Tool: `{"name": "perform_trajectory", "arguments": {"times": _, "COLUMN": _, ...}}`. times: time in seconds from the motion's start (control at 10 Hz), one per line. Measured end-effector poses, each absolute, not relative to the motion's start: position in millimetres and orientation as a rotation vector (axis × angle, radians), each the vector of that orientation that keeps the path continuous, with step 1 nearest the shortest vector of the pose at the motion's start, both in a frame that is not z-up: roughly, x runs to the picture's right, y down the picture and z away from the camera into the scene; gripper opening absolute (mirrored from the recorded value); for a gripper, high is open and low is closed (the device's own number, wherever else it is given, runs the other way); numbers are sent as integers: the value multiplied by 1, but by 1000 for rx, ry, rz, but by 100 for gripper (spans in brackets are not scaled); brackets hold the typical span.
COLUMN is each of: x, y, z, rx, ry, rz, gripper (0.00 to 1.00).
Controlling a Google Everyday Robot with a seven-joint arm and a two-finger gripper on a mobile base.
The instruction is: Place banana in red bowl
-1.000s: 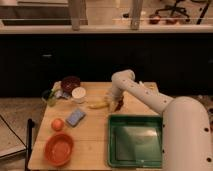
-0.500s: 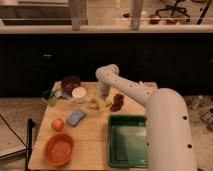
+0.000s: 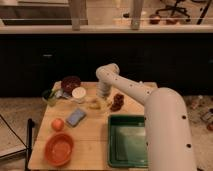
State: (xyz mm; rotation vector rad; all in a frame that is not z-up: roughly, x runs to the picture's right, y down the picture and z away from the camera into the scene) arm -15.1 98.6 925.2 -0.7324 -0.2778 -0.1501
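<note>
The banana (image 3: 95, 104) lies on the wooden table (image 3: 90, 131) near the middle, small and yellow. My gripper (image 3: 103, 95) hangs down from the white arm (image 3: 131, 90), right above the banana's middle, at or very close to it. The red bowl (image 3: 59, 148) stands empty at the table's front left corner, well away from the gripper. The banana's part under the gripper is hidden.
An orange (image 3: 58, 124) and a blue sponge (image 3: 76, 117) lie between the banana and the red bowl. A dark maroon bowl (image 3: 70, 83), a white cup (image 3: 79, 94) and a green cup (image 3: 48, 96) stand at the back left. A green tray (image 3: 127, 140) is at the front right, with a dark red object (image 3: 117, 101) behind it.
The arm has swung left and its elbow now bends over the table's back middle. The gripper has moved from the banana's right side to just above it. The banana stays about where it was.
</note>
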Motion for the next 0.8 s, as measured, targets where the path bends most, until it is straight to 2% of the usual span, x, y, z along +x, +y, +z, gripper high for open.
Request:
{"name": "perform_trajectory", "arguments": {"times": 0.2, "x": -9, "y": 101, "z": 928, "rx": -718, "ry": -268, "rz": -132, "gripper": 79}}
{"name": "perform_trajectory", "arguments": {"times": 0.5, "x": -4, "y": 102, "z": 930, "rx": -687, "ry": -251, "rz": -123, "gripper": 52}}
{"name": "perform_trajectory", "arguments": {"times": 0.6, "x": -6, "y": 102, "z": 930, "rx": -689, "ry": -253, "rz": -122, "gripper": 40}}
{"name": "perform_trajectory", "arguments": {"times": 0.8, "x": -6, "y": 101, "z": 930, "rx": -690, "ry": -257, "rz": -120, "gripper": 24}}
